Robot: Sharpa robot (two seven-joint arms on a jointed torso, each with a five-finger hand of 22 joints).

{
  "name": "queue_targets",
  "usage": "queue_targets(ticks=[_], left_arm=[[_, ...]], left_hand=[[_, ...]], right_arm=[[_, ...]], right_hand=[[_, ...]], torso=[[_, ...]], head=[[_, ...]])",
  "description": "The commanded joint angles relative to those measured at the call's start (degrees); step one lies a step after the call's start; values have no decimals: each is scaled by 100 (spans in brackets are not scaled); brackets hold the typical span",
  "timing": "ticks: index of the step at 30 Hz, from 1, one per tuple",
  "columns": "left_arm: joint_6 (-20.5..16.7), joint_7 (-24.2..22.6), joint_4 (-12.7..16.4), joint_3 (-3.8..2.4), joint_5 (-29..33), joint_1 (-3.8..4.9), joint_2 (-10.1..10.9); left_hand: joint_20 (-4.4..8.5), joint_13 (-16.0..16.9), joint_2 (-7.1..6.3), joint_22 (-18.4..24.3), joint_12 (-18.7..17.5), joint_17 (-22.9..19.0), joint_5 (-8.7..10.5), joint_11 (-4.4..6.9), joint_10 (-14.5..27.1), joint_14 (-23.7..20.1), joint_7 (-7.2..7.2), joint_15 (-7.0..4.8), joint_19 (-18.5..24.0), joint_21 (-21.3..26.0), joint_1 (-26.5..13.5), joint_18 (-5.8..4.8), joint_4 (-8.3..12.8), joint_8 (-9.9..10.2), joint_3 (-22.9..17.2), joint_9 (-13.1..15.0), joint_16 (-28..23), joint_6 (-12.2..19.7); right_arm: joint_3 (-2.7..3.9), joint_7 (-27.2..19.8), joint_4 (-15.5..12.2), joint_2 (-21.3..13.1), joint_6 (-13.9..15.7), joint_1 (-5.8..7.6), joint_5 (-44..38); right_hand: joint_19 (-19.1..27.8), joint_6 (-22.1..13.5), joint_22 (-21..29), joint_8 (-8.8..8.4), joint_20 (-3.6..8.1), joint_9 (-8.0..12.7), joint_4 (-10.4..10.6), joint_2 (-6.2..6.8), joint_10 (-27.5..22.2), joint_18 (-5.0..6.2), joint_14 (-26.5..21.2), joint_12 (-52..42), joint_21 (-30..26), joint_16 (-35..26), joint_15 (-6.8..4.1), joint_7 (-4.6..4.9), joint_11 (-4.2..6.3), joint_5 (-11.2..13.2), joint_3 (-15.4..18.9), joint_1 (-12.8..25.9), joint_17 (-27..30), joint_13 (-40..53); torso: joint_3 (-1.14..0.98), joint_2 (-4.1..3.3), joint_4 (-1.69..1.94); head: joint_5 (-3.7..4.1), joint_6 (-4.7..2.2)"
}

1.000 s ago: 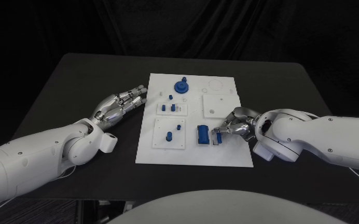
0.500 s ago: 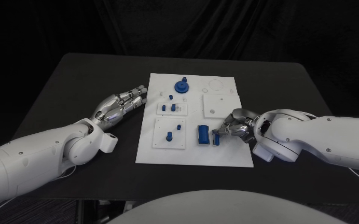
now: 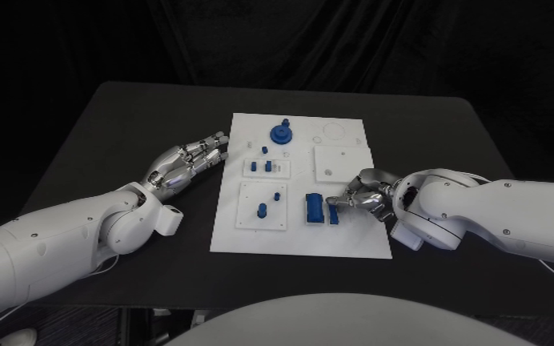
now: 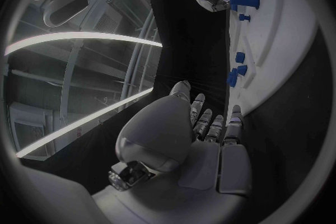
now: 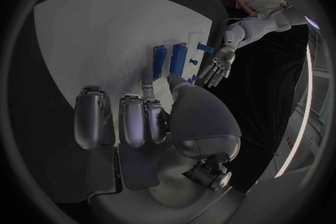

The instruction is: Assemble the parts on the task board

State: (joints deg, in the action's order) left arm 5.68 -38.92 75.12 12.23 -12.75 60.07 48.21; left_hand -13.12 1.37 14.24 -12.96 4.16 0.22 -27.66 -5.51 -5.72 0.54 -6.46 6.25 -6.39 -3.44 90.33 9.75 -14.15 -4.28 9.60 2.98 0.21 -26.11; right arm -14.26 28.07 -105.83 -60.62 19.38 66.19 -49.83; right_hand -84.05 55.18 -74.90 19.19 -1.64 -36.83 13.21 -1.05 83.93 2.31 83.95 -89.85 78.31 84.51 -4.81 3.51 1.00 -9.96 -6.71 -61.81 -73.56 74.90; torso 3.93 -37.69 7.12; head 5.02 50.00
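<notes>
The white task board [image 3: 347,238] lies in the middle of the black table. A blue block [image 3: 313,207] stands in its near right part, with a slim blue part [image 3: 334,215] close on its right. My right hand [image 3: 365,194] reaches in from the board's right edge and pinches the slim part [image 5: 159,60] between thumb and one finger, the other fingers curled in. My left hand [image 3: 185,162] hovers above the table along the board's left edge, fingers [image 4: 213,123] stretched out, holding nothing.
A round blue knob [image 3: 281,132] stands near the board's far edge. Small blue pegs [image 3: 264,167] stand in a raised plate at centre left, and others [image 3: 268,205] in the near left plate. A bare white square plate [image 3: 341,162] lies at the right.
My right hand has shifted the slim blue part a little to the left, closer to the blue block. The left hand has not moved.
</notes>
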Motion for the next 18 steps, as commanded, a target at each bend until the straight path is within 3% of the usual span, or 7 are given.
queue_targets(ticks=[1,11,15,18], left_arm=[[79,-177,6,-5,29,-10,-7],[92,-168,-3,-5,29,-19,-6],[86,-174,1,-5,29,-22,4],[83,-174,4,-5,29,-25,12]], left_hand=[[-31,9,19,1,31,-2,-36,-36,9,-4,-25,44,0,-25,26,65,4,-4,-45,0,2,24],[-31,9,19,1,31,-2,-36,-36,9,-4,-25,44,0,-25,26,65,4,-4,-45,0,2,24],[-34,9,20,-2,30,-2,-35,-38,11,-2,-27,52,-3,-26,25,64,5,-4,-50,1,3,23],[-34,9,20,-2,30,-2,-35,-38,11,-2,-27,52,-3,-26,25,64,5,-4,-50,1,3,23]], right_arm=[[0,74,1,-5,-41,-15,-11],[0,-103,-82,-105,136,-15,-399],[-1,-220,-172,-198,111,-15,-667],[-2,-213,-252,-285,-40,-22,-858]], right_hand=[[-68,-40,-1105,-33,-32,-14,58,-4,607,72,326,-15,-39,-7,43,6,-36,126,51,72,19,1510],[-63,-113,-1101,7,-38,-62,150,14,607,76,328,-15,-60,-3,49,14,-43,355,185,174,11,1510],[-68,-253,-1103,263,-36,-265,96,74,607,75,333,-15,-59,13,47,7,-39,442,275,81,-25,1510],[-72,-434,-1105,662,-32,-594,21,107,607,71,336,-15,-58,25,23,-3,-5,476,360,-34,-53,1510]], torso=[[4,-1,5],[0,0,5],[-1,0,5],[-1,1,1]], head=[[7,0],[4,0],[-1,0],[-1,0]])
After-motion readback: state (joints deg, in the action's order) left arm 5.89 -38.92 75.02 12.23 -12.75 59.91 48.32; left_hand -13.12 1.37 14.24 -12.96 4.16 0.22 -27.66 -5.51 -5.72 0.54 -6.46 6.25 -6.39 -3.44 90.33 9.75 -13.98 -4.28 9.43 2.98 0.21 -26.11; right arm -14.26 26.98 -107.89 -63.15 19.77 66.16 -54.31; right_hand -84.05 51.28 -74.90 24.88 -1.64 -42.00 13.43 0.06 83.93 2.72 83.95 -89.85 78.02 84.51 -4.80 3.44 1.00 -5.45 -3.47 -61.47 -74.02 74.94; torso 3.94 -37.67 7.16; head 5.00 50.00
